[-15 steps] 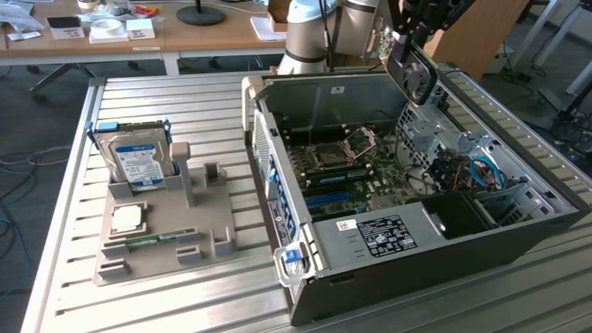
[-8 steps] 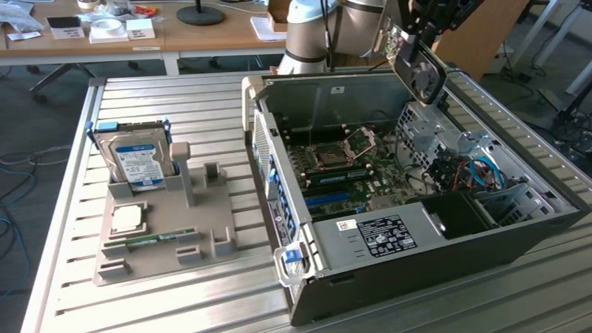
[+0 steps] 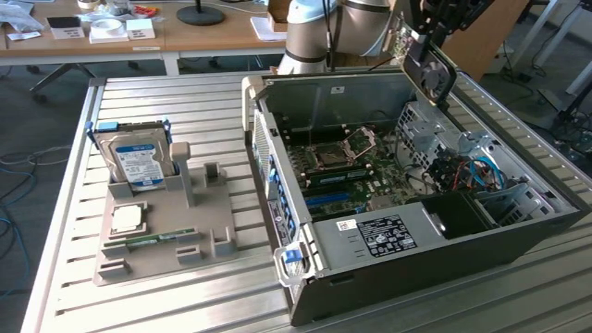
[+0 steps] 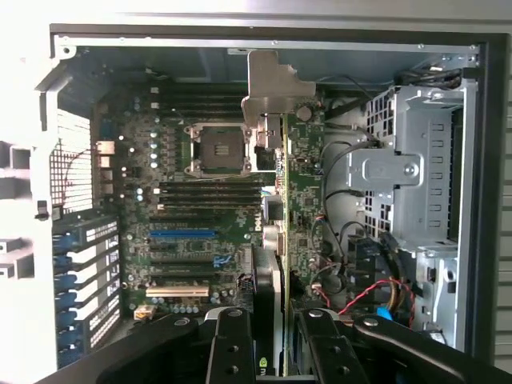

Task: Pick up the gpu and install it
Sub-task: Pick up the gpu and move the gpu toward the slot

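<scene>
No wording can be read. The hard drive point(image 3: 137, 161), at nine o'clock of the computer case point(image 3: 518, 236), bears a blue label. A black label point(image 3: 384, 234) and a white sticker point(image 3: 346, 225) inside the case, and the gpu point(image 4: 302, 200), carry print too small to make out.

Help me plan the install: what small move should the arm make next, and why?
Probably ease the gpu across toward the expansion slots: the gripper holds it above the open case, and it isn't yet lined up with a slot.
</scene>
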Available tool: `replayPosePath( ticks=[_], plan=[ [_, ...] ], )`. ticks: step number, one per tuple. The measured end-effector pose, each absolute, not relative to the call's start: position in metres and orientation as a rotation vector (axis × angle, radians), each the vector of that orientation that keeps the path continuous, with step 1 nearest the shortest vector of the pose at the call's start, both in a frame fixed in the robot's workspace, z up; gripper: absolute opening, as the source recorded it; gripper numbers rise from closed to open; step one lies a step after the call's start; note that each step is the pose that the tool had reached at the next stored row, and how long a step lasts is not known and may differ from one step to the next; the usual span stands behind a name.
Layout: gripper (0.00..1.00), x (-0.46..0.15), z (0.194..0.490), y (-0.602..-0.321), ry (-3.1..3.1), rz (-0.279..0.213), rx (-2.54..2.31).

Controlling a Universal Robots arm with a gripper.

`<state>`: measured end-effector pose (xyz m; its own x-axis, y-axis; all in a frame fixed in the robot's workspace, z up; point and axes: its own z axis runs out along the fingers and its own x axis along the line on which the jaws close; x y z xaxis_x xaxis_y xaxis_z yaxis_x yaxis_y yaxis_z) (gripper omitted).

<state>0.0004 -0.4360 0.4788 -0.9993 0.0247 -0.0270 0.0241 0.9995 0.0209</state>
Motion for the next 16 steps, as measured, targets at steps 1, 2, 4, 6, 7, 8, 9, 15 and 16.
replayPosePath(
  ticks=[1, 2, 4, 6, 7, 8, 9, 15, 16],
  plan=[
    [0.27, 0.002, 0.479, -0.436, 3.114, 0.032, 0.038],
    [0.27, 0.004, 0.479, -0.436, 3.114, 0.032, 0.038],
    [0.27, 0.008, 0.479, -0.436, 3.114, 0.032, 0.038],
    [0.27, 0.011, 0.479, -0.436, 3.114, 0.032, 0.038],
    [0.27, 0.013, 0.479, -0.436, 3.114, 0.032, 0.038],
    [0.27, 0.014, 0.479, -0.436, 3.114, 0.032, 0.038],
    [0.27, 0.016, 0.479, -0.436, 3.114, 0.032, 0.038],
    [0.27, 0.024, 0.479, -0.436, 3.114, 0.032, 0.038],
    [0.27, 0.026, 0.479, -0.436, 3.114, 0.032, 0.038]
  ],
)
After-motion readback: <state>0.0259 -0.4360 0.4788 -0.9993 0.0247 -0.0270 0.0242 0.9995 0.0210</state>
